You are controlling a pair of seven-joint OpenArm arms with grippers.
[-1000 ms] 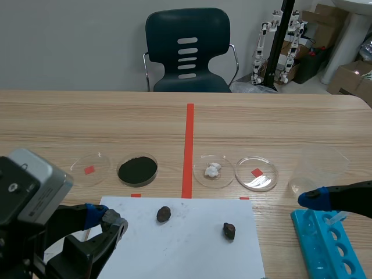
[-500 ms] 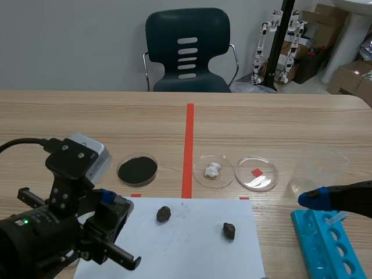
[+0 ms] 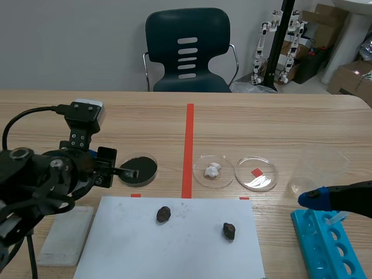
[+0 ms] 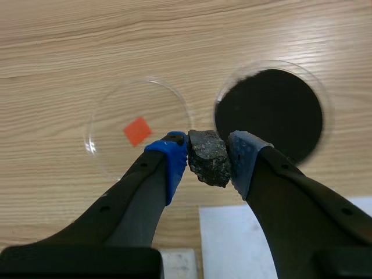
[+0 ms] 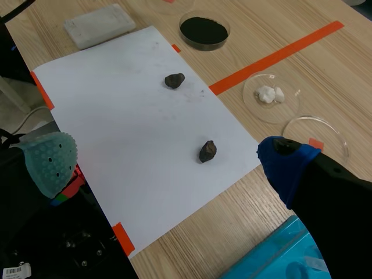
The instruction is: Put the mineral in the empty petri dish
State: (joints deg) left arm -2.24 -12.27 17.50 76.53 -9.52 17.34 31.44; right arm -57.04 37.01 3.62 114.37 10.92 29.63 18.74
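Observation:
My left gripper is shut on a dark rough mineral, held above the table. Under and ahead of it lie the empty petri dish with a red mark and the dish of black powder; the mineral hangs over the gap between them. In the scene view the left gripper sits at the black dish's left edge and the arm hides the left empty dish. Another empty dish lies right of the tape. My right gripper stands open and holds nothing, low at the right.
Two more dark minerals lie on the white paper. A dish with white lumps, a clear beaker, a blue tube rack and a white block stand around. A chair is behind the table.
The left arm has swung up from the paper's near left corner and away toward the left dishes, covering the left empty dish. The right arm has not moved.

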